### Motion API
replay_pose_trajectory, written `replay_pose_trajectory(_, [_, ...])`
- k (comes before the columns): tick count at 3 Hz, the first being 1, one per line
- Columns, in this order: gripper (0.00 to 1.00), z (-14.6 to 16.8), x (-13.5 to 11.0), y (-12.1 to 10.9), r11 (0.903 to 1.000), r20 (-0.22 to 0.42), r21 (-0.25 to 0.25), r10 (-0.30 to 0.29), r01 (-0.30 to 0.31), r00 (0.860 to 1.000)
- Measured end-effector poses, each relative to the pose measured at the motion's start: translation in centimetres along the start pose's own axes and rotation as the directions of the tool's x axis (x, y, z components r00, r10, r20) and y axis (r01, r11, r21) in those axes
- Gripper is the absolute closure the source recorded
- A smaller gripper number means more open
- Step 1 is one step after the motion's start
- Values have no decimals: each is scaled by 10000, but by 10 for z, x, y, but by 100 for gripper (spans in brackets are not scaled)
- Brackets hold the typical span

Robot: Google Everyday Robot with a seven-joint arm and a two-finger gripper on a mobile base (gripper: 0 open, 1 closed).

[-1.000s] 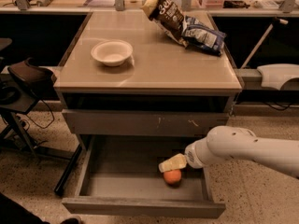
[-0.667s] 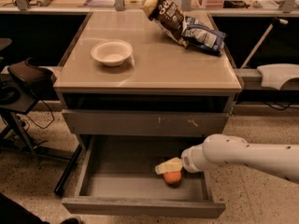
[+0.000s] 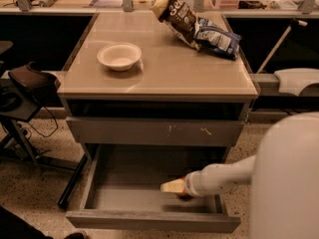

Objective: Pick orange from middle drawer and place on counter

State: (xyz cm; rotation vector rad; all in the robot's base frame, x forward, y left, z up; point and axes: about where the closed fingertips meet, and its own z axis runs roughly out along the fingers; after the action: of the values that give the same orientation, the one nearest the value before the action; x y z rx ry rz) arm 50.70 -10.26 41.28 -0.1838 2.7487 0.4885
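The middle drawer [image 3: 130,182] is pulled out at the bottom of the cabinet and shows its grey inner floor. My gripper [image 3: 172,186] is inside it, low over the floor at the right of centre, pointing left. Only a small sliver of the orange [image 3: 183,196] shows under the wrist; the rest is hidden by the gripper. The beige counter [image 3: 169,71] is the cabinet's top, well above the gripper.
A white bowl [image 3: 118,56] sits on the counter's left part. Two snack bags [image 3: 175,13] [image 3: 217,38] lie at its back right. A shut drawer front with pale scratches [image 3: 154,131] is above the open drawer. My white arm [image 3: 286,178] fills the right. A black stool [image 3: 29,86] stands left.
My gripper has moved left and down over the orange, which now is almost wholly covered. My arm's bulk now fills the lower right of the view.
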Motion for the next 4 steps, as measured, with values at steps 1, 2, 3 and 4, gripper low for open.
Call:
replay_pose_trajectory(1, [0,7,-25,6,9997,727,142,-219,210,9971])
replay_pose_trajectory(2, [0,22,-15,3,9999,366,47,107,-109,9993])
replay_pose_trajectory(3, [0,53,-3,-3,9956,-42,238,903,-901,9959])
replay_pose_trajectory(4, [0,57,0,-2,9955,-128,242,924,-921,9956])
